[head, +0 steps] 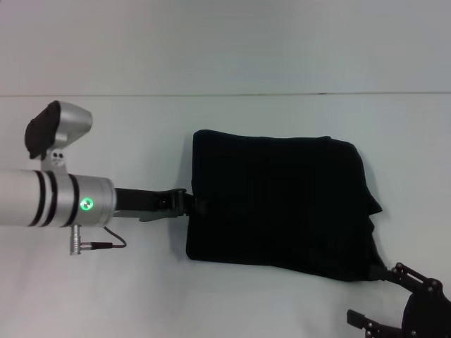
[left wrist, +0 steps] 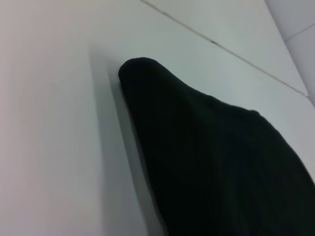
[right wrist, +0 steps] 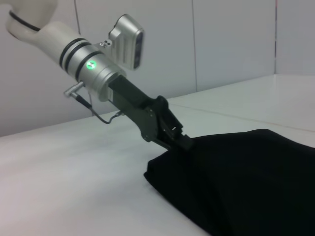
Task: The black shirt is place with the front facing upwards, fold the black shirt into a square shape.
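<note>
The jaws of the left gripper [head: 199,205] are pressing together on the left edge of the black shirt [head: 278,204], about halfway along that side, as the right wrist view is showing with the fingertips [right wrist: 183,142] sinking into the cloth fold; the jaws of the right gripper [head: 394,303] are standing apart, empty, just off the shirt's near right corner. Going from largest to smallest: the white table [head: 106,296] is carrying everything, and the shirt is lying near its middle as a thick, several-layered block that is already looking close to square, with its lettering hidden inside and its right side bulging a little unevenly. Judging from this, the folding is nearing its end and the step in hand is looking like the last tidying of the left edge. The next move is probably calling for the left jaws to be keeping hold and pulling the shirt to the left, low and level, without dragging the top layers out of line, while the right gripper may be needed for pressing the ragged right edge flat. Counted: one table, one shirt, two grippers, one holding and one free
</note>
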